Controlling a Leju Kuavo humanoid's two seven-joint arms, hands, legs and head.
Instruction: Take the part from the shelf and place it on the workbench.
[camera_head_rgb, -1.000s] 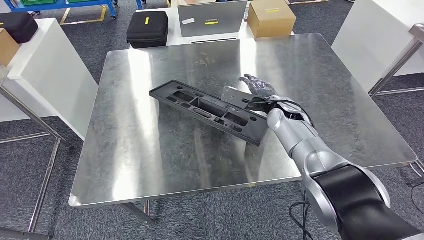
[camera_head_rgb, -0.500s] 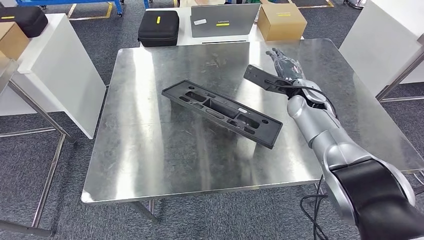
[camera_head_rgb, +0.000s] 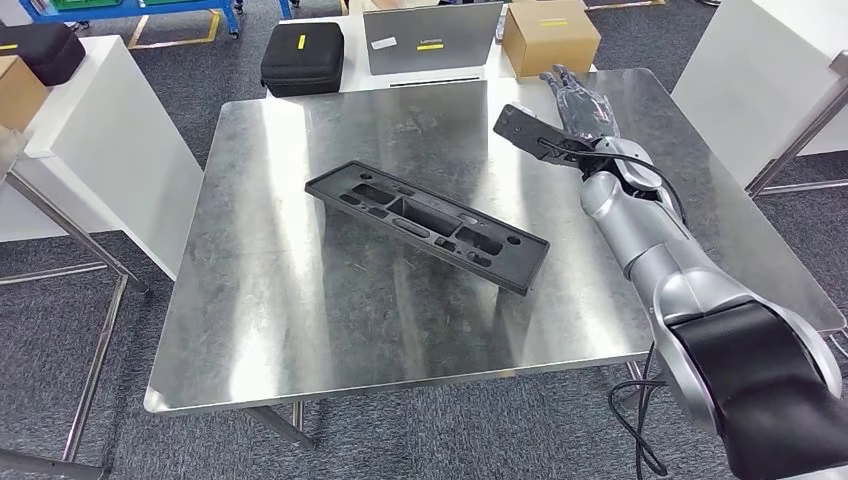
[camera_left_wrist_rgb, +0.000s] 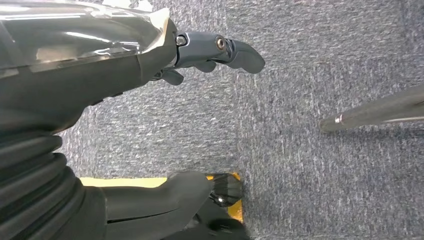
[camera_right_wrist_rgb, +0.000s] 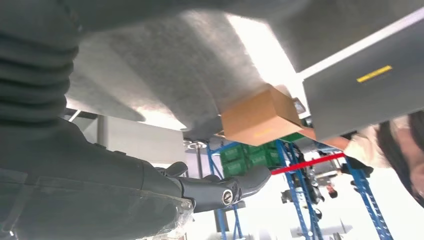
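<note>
Change: right hand (camera_head_rgb: 580, 100) lifted off the part (camera_head_rgb: 427, 225) and drawn away toward the far right corner of the workbench (camera_head_rgb: 280, 330), now well apart from it
Camera: whole head view shifted slightly between frames, so small offsets of the part likely not real movement
Right hand: fingers spread and extended, gripping nothing, hovering over the workbench's far edge beside the cardboard box (camera_head_rgb: 549, 35)
Left hand (camera_left_wrist_rgb: 215, 52): hanging over the carpet, fingers loosely curled, holding nothing visible; closed or not, cannot tell
Part: long black moulded tray, lying flat and diagonal near the middle of the workbench, free of any hand
Meaning: placement looks complete; release done, arm apparently retreating
Risk: little left; part well inside every edge
</note>
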